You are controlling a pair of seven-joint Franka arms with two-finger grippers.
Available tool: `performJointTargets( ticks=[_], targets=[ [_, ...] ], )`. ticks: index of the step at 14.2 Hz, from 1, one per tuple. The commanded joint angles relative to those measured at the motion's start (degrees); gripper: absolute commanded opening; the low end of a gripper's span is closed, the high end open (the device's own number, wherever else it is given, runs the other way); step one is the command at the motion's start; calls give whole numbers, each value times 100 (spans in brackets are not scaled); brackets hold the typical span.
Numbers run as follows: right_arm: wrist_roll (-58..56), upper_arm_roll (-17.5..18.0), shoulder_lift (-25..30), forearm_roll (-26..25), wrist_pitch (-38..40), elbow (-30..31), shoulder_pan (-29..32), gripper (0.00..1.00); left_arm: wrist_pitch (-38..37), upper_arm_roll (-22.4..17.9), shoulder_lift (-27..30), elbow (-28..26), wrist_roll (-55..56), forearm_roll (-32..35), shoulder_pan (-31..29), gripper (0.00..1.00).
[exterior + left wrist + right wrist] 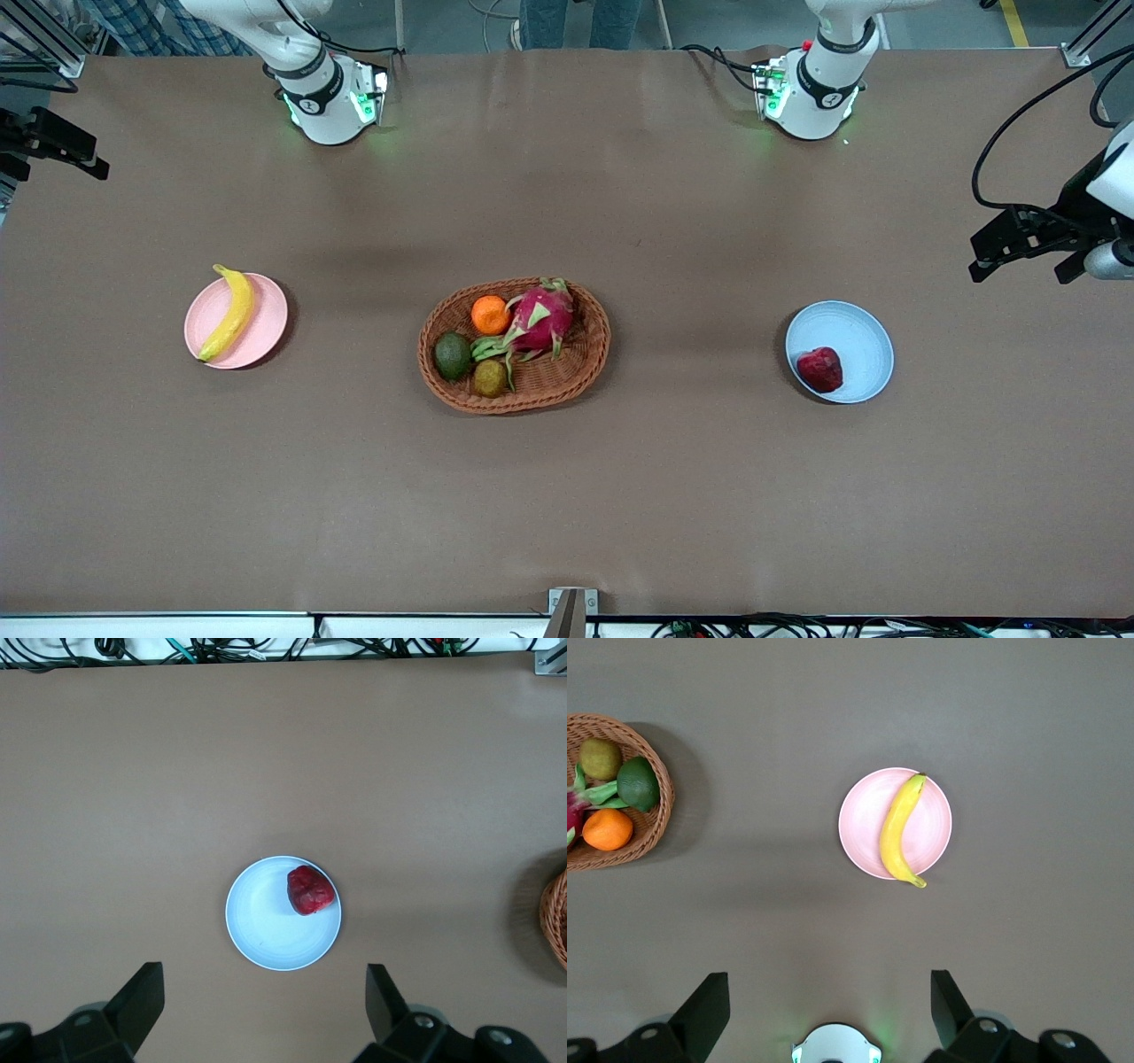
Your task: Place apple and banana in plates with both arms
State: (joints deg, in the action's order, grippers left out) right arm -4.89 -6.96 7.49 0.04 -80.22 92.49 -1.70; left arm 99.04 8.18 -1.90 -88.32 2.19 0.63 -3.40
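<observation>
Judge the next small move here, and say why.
Probably none beyond parking both arms: the banana lies on the pink plate, the apple on the blue plate, and the left gripper and right gripper hang open, high above them.

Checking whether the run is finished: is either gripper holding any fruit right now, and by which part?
Nothing is held. The left gripper and right gripper are open and empty; the apple and banana lie on their plates.
</observation>
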Motion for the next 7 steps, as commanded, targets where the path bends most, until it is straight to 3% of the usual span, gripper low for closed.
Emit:
performJointTargets(
  ticks=[1, 7],
  targets=[
    [-21, 212, 174, -127, -134, 209, 89, 100, -130, -299, -73, 183, -43, -54, 304, 100],
    [-21, 309, 183, -127, -169, 279, 152, 100, -130, -519, -56, 227, -35, -54, 490, 100]
  ],
)
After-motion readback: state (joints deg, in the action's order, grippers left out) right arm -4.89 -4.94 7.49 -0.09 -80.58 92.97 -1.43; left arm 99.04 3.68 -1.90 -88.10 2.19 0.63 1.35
